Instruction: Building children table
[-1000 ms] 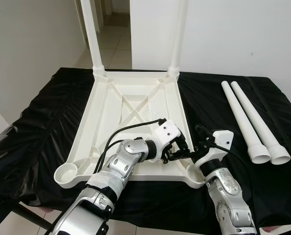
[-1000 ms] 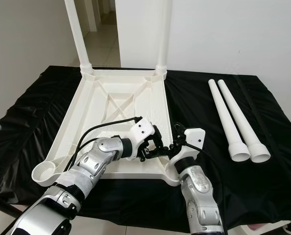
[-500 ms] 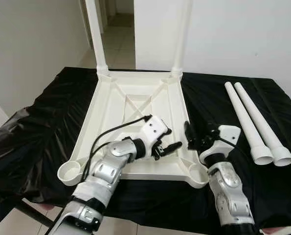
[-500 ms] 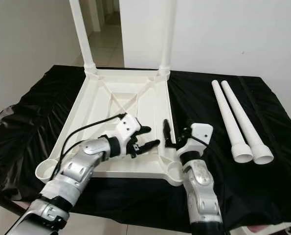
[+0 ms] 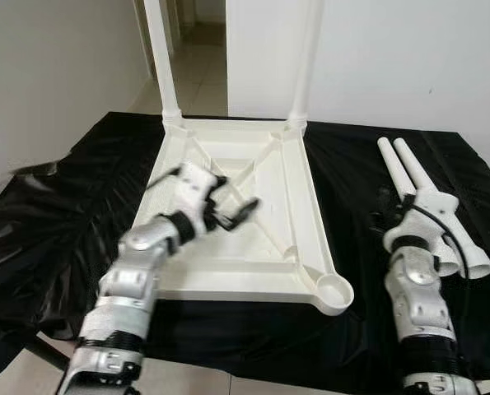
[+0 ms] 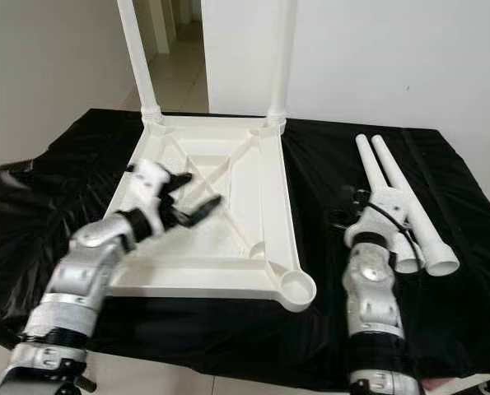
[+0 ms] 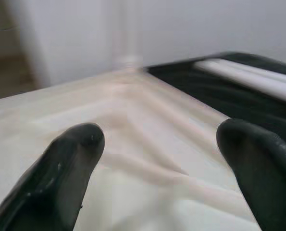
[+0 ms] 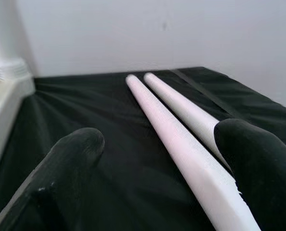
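Note:
A white plastic tabletop (image 5: 265, 247) lies upside down on a black cloth. Two white legs (image 5: 164, 66) (image 5: 305, 66) stand upright in its far corner sockets. The near right corner socket (image 5: 335, 290) is empty. Two loose white legs (image 5: 395, 169) (image 8: 181, 139) lie side by side on the cloth to the right. My left gripper (image 5: 235, 197) (image 7: 164, 159) hovers open over the left half of the tabletop, holding nothing. My right gripper (image 6: 349, 206) (image 8: 162, 159) is open right beside the flared near ends of the loose legs, pointing along them.
The black cloth (image 5: 63, 214) covers the whole work table and hangs over its near edge. A white wall stands behind, with a doorway and tiled floor (image 5: 197, 74) at the far left.
Both grippers left the tabletop's near right edge. The left one swung left and farther over the tabletop. The right one swung right to the loose legs.

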